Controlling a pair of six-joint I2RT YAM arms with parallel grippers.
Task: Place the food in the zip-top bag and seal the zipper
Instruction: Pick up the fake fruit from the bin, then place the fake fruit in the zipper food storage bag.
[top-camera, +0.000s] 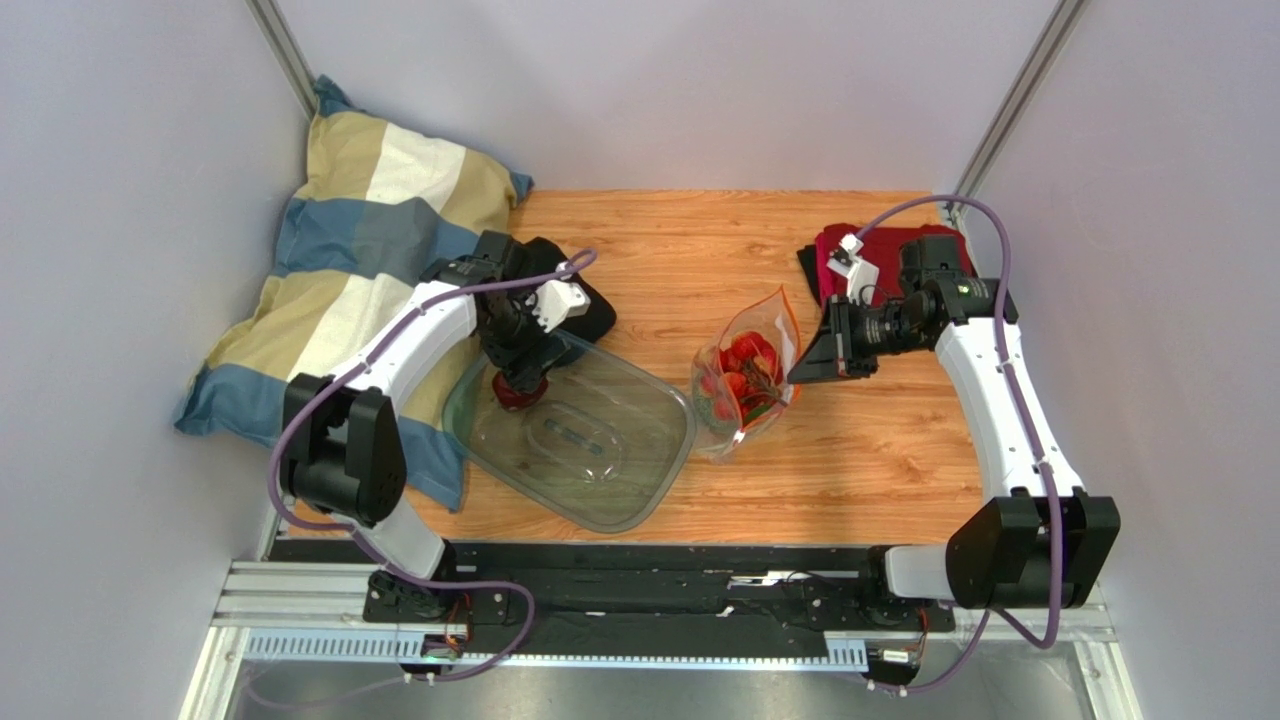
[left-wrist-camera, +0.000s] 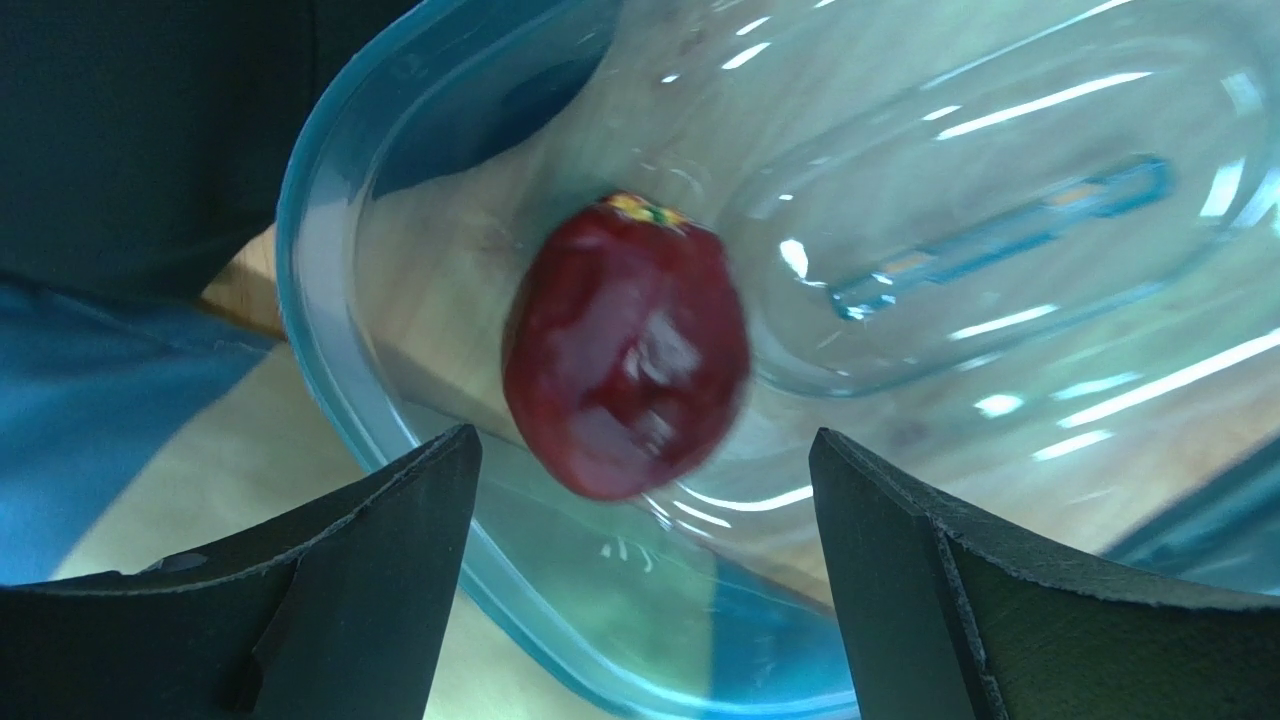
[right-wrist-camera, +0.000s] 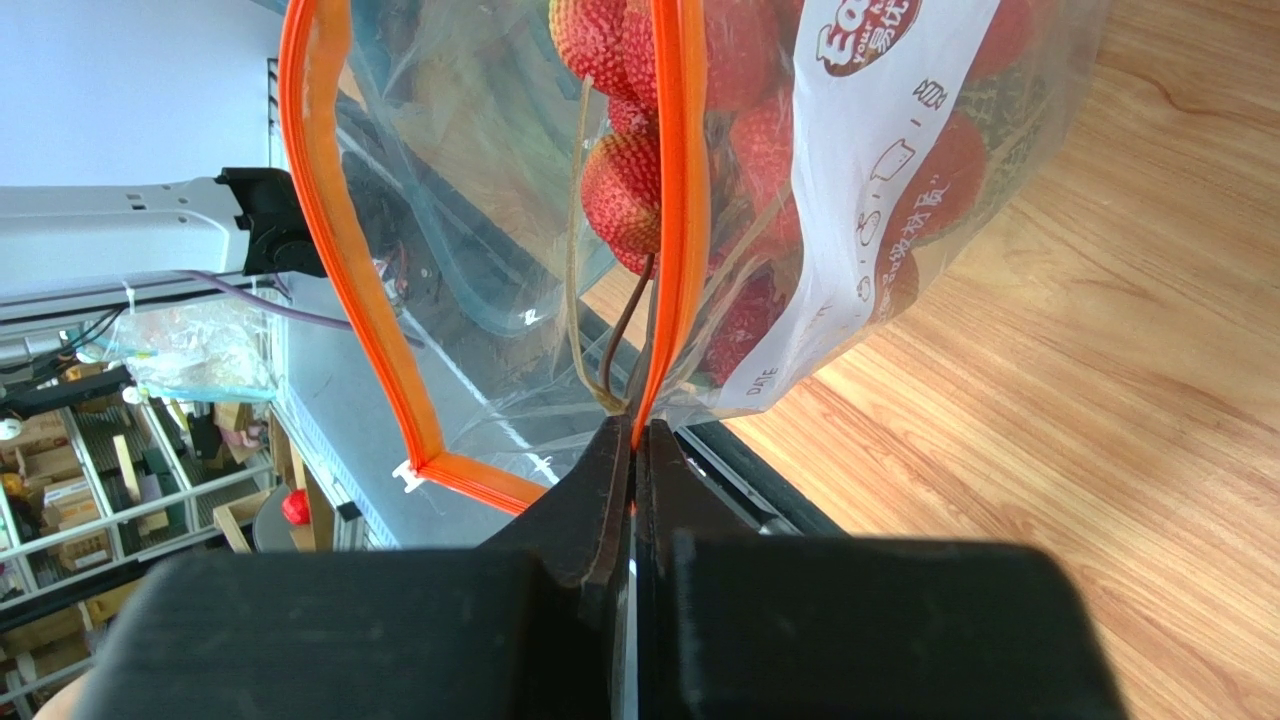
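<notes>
A dark red apple-like fruit (left-wrist-camera: 625, 348) lies blurred in the left end of a clear tub (left-wrist-camera: 323, 360). My left gripper (left-wrist-camera: 639, 443) hangs open just above it, both fingers clear of the fruit. In the top view the fruit (top-camera: 520, 393) shows under that gripper (top-camera: 519, 368). The zip-top bag (top-camera: 747, 375) stands mid-table with its mouth open and holds small red bumpy fruits (right-wrist-camera: 624, 188). My right gripper (right-wrist-camera: 634, 435) is shut on the orange-red zipper (right-wrist-camera: 338, 270) at the bag's mouth edge. The white slider (right-wrist-camera: 403, 477) sits at the strip's corner.
The clear tub (top-camera: 661, 480) lies between the left arm and the bag. A striped pillow (top-camera: 361, 255) fills the back left. A black object (top-camera: 594, 312) lies behind the tub. A dark red cloth (top-camera: 902, 255) lies at the back right, behind the right arm.
</notes>
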